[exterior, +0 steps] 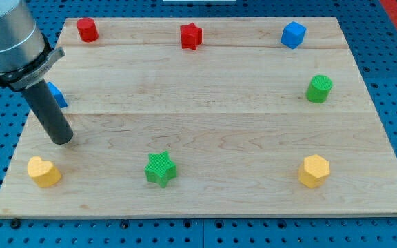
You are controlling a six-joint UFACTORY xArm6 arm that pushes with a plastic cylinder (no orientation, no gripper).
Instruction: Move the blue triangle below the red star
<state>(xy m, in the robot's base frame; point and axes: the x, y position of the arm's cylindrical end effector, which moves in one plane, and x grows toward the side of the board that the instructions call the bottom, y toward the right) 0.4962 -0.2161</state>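
no readable text, labels or numbers

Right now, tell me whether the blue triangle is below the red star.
No. The blue triangle sits at the view's left edge, behind my tip; the red star is top centre.

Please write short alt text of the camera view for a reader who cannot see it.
My tip rests at the wooden board's left side, just below the half-hidden blue triangle. The red star sits at the top middle; six other coloured blocks ring the edges.
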